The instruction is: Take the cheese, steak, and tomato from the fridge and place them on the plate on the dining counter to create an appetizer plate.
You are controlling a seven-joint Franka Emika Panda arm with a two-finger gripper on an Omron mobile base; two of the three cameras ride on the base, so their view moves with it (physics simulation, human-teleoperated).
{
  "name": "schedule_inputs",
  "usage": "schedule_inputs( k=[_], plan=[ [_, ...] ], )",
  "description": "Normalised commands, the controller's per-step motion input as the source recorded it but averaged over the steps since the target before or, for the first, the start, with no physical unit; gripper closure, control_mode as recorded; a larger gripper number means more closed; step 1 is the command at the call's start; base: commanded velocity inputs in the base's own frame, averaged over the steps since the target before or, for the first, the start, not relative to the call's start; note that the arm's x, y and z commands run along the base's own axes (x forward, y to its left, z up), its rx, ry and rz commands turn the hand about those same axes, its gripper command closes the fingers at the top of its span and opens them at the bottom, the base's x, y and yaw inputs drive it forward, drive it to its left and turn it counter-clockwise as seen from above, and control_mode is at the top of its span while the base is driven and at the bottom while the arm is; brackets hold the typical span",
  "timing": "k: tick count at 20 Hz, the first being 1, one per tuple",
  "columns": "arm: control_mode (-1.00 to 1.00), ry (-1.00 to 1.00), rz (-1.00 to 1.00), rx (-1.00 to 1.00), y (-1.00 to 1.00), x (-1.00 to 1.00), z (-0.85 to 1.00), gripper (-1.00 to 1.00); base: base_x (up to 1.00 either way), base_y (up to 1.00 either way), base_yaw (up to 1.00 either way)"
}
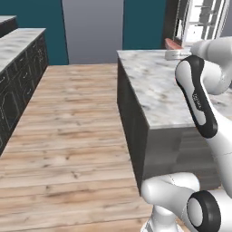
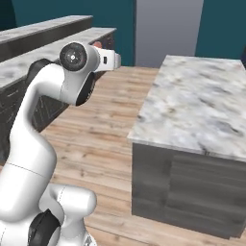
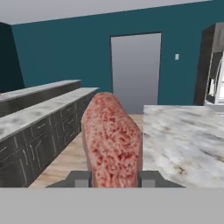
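Clamping the steak (image 3: 113,142) between grey fingers (image 3: 80,178), its lower end hidden, marble island (image 3: 183,135) alongside

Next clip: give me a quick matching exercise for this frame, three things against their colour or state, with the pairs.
Things:
1. steak
2. gripper
3. marble-topped counter
4. door

Descriptions:
A. grey, flat, set in the teal wall
B. shut on the meat
C. pinkish red, standing upright between the fingers
D. white with grey veins, on a dark base

Pairs: 1-C, 2-B, 3-D, 4-A
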Motion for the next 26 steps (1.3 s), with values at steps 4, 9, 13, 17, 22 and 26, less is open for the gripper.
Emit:
schedule_inputs(
  k=[4, 9, 13, 17, 22, 26],
  plan=[
    [1.00, 0.00, 0.00, 0.00, 0.00, 0.00, 0.00, 1.00, 0.00, 1.00, -0.03],
    [1.00, 0.00, 0.00, 0.00, 0.00, 0.00, 0.00, 1.00, 0.11, 1.00, -0.02],
    [1.00, 0.00, 0.00, 0.00, 0.00, 0.00, 0.00, 1.00, 0.00, 1.00, -0.03],
    [1.00, 0.00, 0.00, 0.00, 0.00, 0.00, 0.00, 1.00, 0.01, 1.00, -0.01],
    [1.00, 0.00, 0.00, 0.00, 0.00, 0.00, 0.00, 1.00, 0.03, 1.00, 0.00],
    [1.00, 0.00, 0.00, 0.00, 0.00, 0.00, 0.00, 1.00, 0.00, 1.00, 0.00]
  ],
)
